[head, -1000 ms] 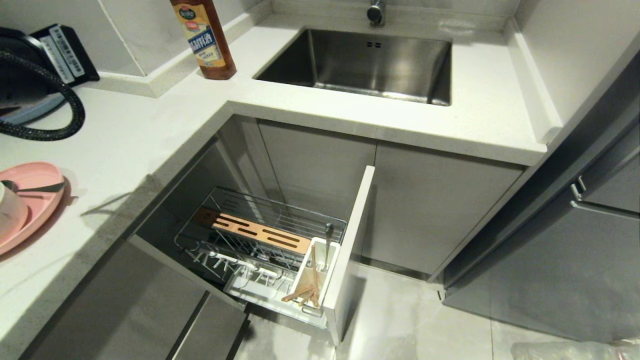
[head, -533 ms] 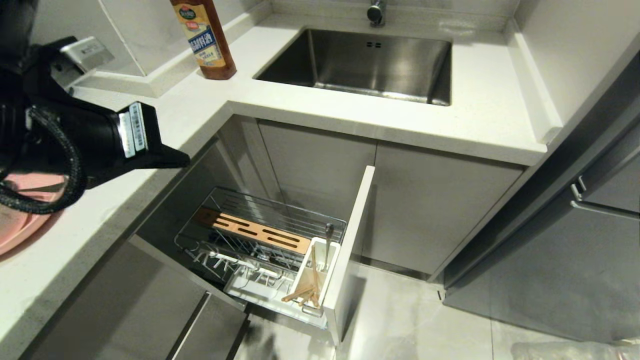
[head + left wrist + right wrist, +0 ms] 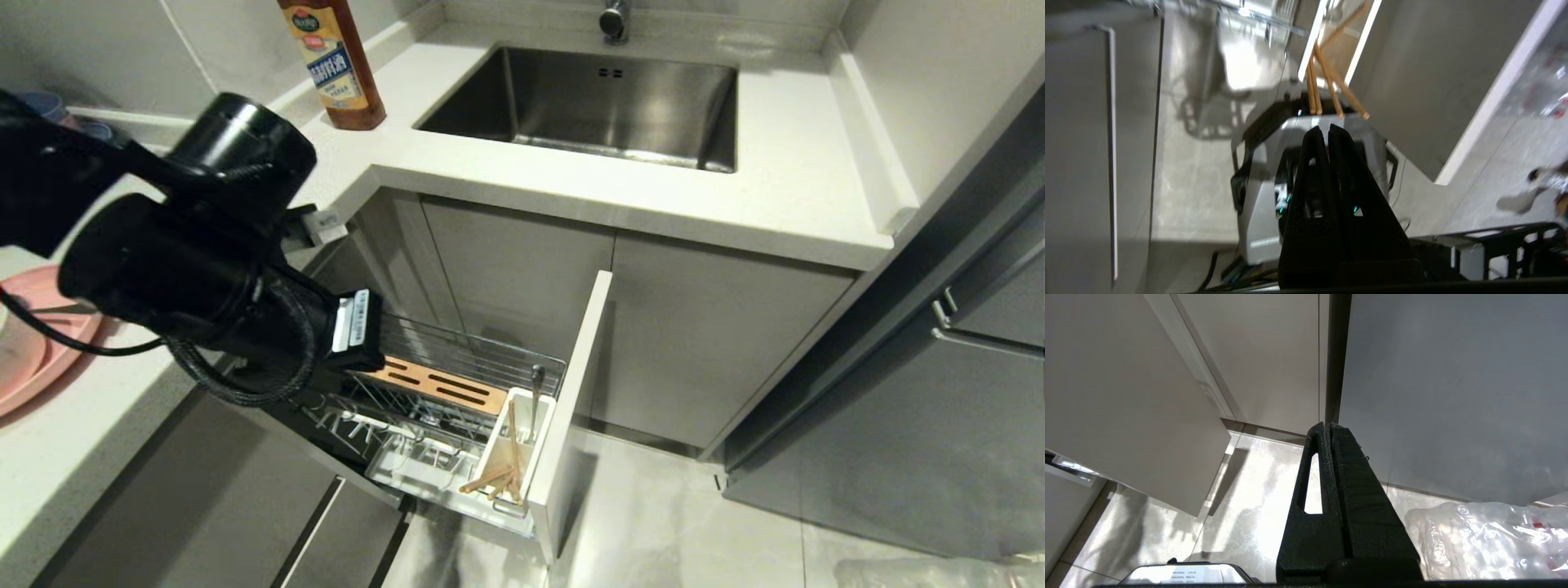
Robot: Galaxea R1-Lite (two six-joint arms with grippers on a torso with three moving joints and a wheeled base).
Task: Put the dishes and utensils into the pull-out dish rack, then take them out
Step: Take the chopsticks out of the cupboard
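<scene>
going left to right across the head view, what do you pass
pink plate → left arm → wooden block → chopsticks → spoon → grey door front → plastic bag

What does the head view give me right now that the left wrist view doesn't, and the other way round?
Head view only: sink, bottle, pink plate on the counter, spoon upright in the utensil cup, wooden block and left arm over the rack.
Left wrist only: left gripper, shut and empty, pointing toward the chopsticks.
Both: chopsticks in the cup.
</scene>
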